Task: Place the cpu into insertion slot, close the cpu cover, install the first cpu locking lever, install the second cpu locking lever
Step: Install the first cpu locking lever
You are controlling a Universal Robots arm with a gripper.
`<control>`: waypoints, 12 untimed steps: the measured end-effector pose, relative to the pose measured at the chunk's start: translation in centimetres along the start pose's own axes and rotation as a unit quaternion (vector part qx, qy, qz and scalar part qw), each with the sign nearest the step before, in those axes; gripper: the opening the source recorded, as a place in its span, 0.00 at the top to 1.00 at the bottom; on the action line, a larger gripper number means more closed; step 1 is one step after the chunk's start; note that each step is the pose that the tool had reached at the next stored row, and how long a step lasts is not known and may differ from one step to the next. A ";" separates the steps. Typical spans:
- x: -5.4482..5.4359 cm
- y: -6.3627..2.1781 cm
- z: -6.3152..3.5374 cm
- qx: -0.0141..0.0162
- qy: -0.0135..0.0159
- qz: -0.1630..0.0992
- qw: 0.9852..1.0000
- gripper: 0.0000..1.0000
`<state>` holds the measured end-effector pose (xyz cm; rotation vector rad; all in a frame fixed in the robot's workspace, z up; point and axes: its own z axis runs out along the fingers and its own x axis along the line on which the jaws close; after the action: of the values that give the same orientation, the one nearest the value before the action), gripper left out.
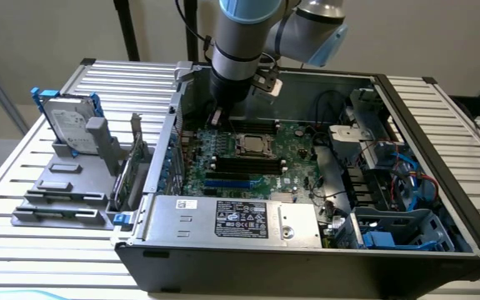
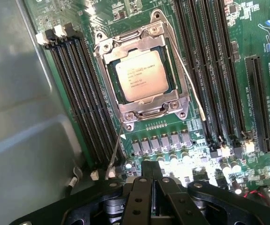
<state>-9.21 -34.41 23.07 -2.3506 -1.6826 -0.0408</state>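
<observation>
Far overview, close wrist view
The exterior view looks down from above into the open computer case [image 1: 307, 269]; the wrist view faces the cpu [image 2: 139, 75] closely, shared by both.

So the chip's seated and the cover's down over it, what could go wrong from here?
Both wire locking levers, one beside the cpu cover and one nearer the gripper, look unlatched, so the cover may lift off the cpu. They are thin; a push could slip off or bend them. Memory slots sit close alongside, so a slip might strike them.
</observation>
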 end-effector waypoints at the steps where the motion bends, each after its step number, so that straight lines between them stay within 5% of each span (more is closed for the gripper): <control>1: 0.0 -0.03 -0.06 0.000 0.003 0.004 1.000 0.89; 8: 0.0 -0.23 -0.39 0.003 0.025 0.031 0.999 0.89; 12: 0.0 -0.38 -0.48 0.009 0.035 0.044 0.998 0.89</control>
<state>-9.51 -34.42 23.60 -2.3786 -1.5392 -0.0894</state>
